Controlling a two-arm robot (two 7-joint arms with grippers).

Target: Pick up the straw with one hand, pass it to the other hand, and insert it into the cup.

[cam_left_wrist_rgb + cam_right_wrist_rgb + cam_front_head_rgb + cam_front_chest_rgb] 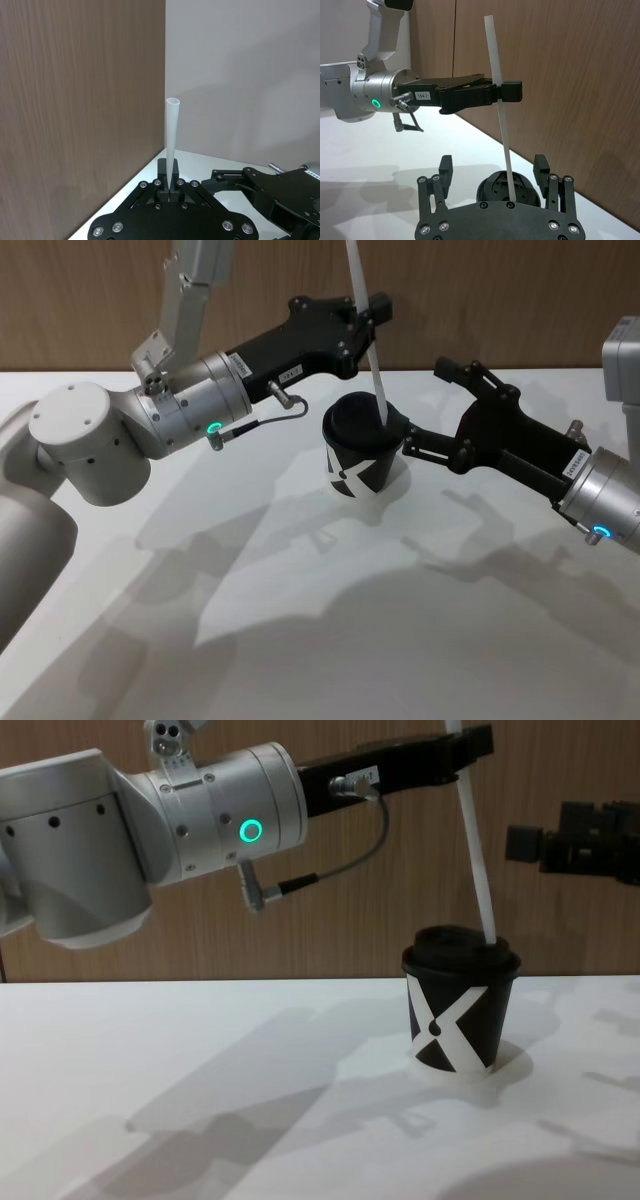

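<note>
A: Where is the straw (370,340) relative to the jaws?

B: It is pinched between the fingertips of the left gripper (372,318), which reaches in from the left above the cup (362,455). The right wrist view shows the grip clearly: the left gripper (506,92) is clenched on the straw (499,107) a little above the middle of its length, with a long part standing free above the fingers and the rest running down below them. In the left wrist view the straw (172,140) rises straight out from between the closed fingertips.

A: And which way does it point?

B: Its long axis is nearly vertical, slightly tilted. In the chest view the straw (476,850) leans so that its top is nearer the left arm, and its lower end meets the cup's black domed lid (461,948). The cup (458,1010) stands upright on the white table (200,1090), X mark facing the chest camera.

A: The other arm?

B: The right gripper (448,405) hovers just beside the cup on its right, jaws spread and holding nothing. From its own wrist, its fingers (445,167) stand on either side of the cup (507,187) without touching it.
</note>
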